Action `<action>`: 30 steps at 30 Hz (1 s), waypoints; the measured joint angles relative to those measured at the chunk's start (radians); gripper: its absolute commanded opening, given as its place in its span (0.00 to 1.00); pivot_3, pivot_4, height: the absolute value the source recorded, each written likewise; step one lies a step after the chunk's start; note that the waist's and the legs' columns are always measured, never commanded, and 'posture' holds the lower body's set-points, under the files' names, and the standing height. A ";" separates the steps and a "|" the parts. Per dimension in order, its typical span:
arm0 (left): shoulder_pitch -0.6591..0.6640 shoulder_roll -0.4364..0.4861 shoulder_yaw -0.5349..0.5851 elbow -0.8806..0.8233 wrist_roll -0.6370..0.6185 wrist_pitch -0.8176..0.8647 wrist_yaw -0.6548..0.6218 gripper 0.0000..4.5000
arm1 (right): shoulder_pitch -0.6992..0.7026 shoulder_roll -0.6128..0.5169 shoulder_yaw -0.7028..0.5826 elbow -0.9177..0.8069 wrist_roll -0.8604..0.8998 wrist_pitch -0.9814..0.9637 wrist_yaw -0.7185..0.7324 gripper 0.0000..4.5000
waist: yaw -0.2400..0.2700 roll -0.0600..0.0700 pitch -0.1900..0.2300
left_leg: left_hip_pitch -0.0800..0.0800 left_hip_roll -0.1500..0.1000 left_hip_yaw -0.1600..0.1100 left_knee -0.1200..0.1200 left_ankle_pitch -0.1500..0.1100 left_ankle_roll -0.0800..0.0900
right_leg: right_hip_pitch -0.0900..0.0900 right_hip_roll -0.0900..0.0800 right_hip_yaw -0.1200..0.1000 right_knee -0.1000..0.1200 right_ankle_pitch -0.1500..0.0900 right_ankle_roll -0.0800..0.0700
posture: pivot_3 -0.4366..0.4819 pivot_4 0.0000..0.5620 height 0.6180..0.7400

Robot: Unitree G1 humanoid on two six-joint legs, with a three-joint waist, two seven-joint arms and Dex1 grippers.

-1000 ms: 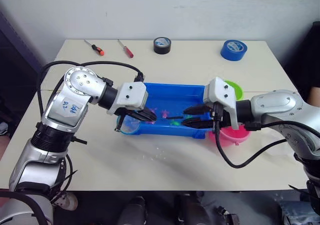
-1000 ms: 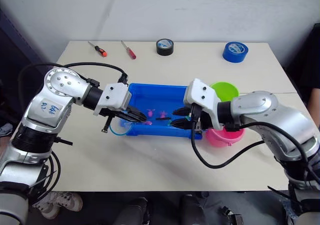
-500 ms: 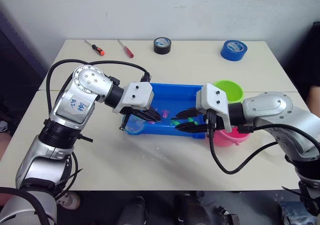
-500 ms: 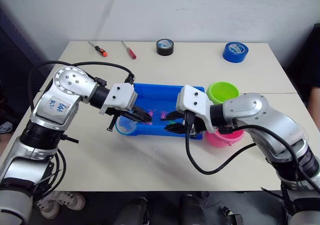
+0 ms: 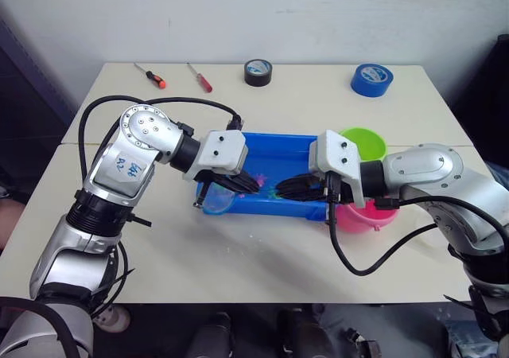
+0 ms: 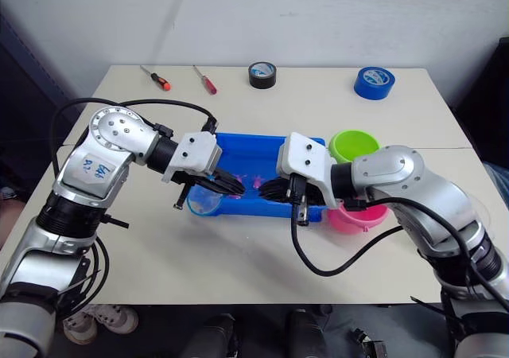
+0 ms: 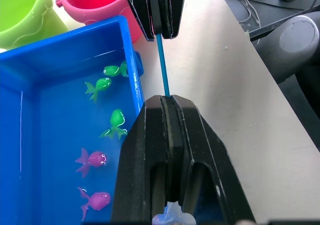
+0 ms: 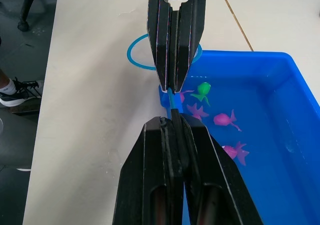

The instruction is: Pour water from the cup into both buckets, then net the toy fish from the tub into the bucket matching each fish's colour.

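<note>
Blue plastic tub (image 5: 274,158): shallow, rectangular, mid-bench, holding the toy fish, green fish (image 7: 116,122) and pink fish (image 7: 91,158), loose on its floor.
Net handle (image 7: 162,64): thin blue rod, spanning between the two grippers; its blue hoop (image 8: 136,52) lies over the tub's corner nearest the robot's left, half above the bench.
Left gripper (image 5: 242,183): forearm reaching in from the left, elbow raised, fingers level and pointing toward the right gripper; fingers closed narrow on the net handle.
Right gripper (image 5: 293,188): forearm reaching in from the right across the pink bucket, fingers level and pointing toward the left gripper; fingers pressed together on the same handle.
Pink bucket (image 5: 367,215): just beside the tub's right end, partly under the right wrist.
Lime green bucket (image 5: 365,142): touching or nearly touching the pink one, at the tub's far right corner.
Bench (image 5: 262,254): pale top, open room along the near edge and behind the tub.
Far edge: black tape roll (image 5: 258,71), blue tape roll (image 5: 372,79), two screwdrivers (image 5: 200,77).
</note>
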 measured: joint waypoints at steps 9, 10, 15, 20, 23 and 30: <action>-0.015 -0.014 -0.008 0.027 0.010 -0.008 -0.013 0.00 | 0.006 0.000 -0.003 -0.002 -0.005 0.001 0.000 0.01 | 0.000 0.000 0.000 | 0.000 0.000 0.000 0.001 0.000 0.000 | 0.000 0.000 0.000 0.001 0.000 0.000 | 0.48 0.27 0.97; -0.015 -0.014 -0.008 0.028 0.010 -0.011 -0.013 0.00 | 0.008 0.001 -0.006 -0.002 -0.003 0.002 -0.001 0.09 | 0.000 0.000 0.000 | 0.000 0.000 0.000 0.001 0.000 0.000 | 0.000 0.000 0.000 0.001 0.000 0.000 | 0.48 0.27 0.97; -0.018 -0.022 -0.012 0.030 0.011 -0.017 -0.013 0.00 | 0.009 0.018 -0.016 -0.009 0.018 0.004 -0.003 0.58 | 0.000 0.000 0.000 | 0.000 0.000 0.000 0.001 0.000 0.000 | 0.000 0.000 0.000 0.001 0.000 0.000 | 0.48 0.27 0.97; -0.018 -0.022 -0.020 0.031 0.011 -0.023 -0.014 0.00 | 0.010 0.018 -0.018 -0.010 0.032 0.006 0.001 0.61 | -0.001 0.000 0.000 | 0.000 0.000 0.000 0.002 0.000 0.000 | 0.000 0.000 0.000 0.001 0.000 0.000 | 0.48 0.27 0.97; -0.018 -0.022 -0.020 0.031 0.011 -0.024 -0.013 0.00 | 0.009 0.015 -0.018 -0.013 0.036 0.009 0.002 0.34 | 0.000 0.000 0.000 | 0.000 0.000 0.000 0.002 0.000 0.000 | 0.000 0.000 0.000 0.001 0.000 0.000 | 0.48 0.27 0.97; -0.018 -0.029 -0.022 0.030 0.007 -0.024 -0.012 0.00 | 0.006 -0.004 -0.019 -0.024 0.006 -0.009 0.006 0.01 | 0.000 0.000 0.000 | 0.000 0.000 0.000 0.003 0.000 0.000 | 0.000 0.000 0.000 0.002 0.000 0.000 | 0.48 0.27 0.97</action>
